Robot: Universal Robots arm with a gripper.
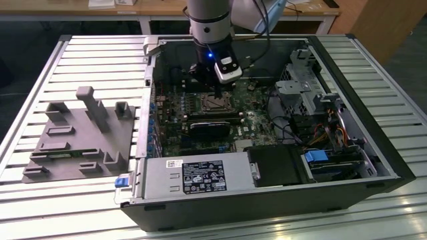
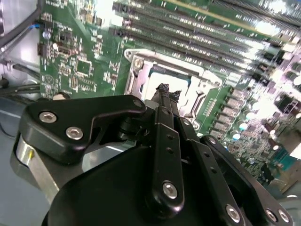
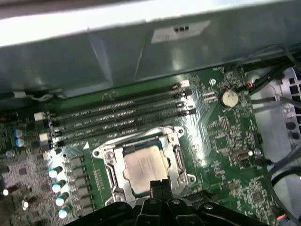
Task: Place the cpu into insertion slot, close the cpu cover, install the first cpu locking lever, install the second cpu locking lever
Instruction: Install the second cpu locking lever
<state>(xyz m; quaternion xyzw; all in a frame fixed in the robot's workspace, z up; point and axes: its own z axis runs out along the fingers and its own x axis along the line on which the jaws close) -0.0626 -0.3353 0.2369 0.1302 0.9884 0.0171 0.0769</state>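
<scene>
At the exterior view's left, a grey moulded fixture [image 1: 80, 135] is lying on the slatted table [image 1: 100, 55], its pockets too shadowed to tell what, if anything, is sitting in them. Moving toward the middle, an open black computer case [image 1: 373, 150] is resting on its side, holding a green motherboard [image 1: 180, 130], a silver power supply [image 1: 193, 177] along the near edge, and a tangle of cables and drive cages at the exterior view's right. The arm is reaching down into the case from above, and the hand [image 1: 217, 95] is hanging just over the insertion slot [image 1: 215, 103], partly blocking it from this angle.

In the first wrist view, the cpu [image 3: 146, 167] is lying flat inside the insertion slot [image 3: 175, 136], its pale metal top showing through the window of the cpu cover [image 3: 109, 162], which is lying down around the chip. The near edge of the socket is being hidden by the hand [image 3: 161, 186], whose two dark fingers [image 3: 156, 188] are pressed together with no gap between them, gripping nothing. The locking levers are showing as silver bars along the sides of the socket. In the second wrist view, the hand [image 2: 167, 92] is covering only the near part of the socket, and its closed tips are hovering right at the cpu cover [image 2: 136, 75]
</scene>
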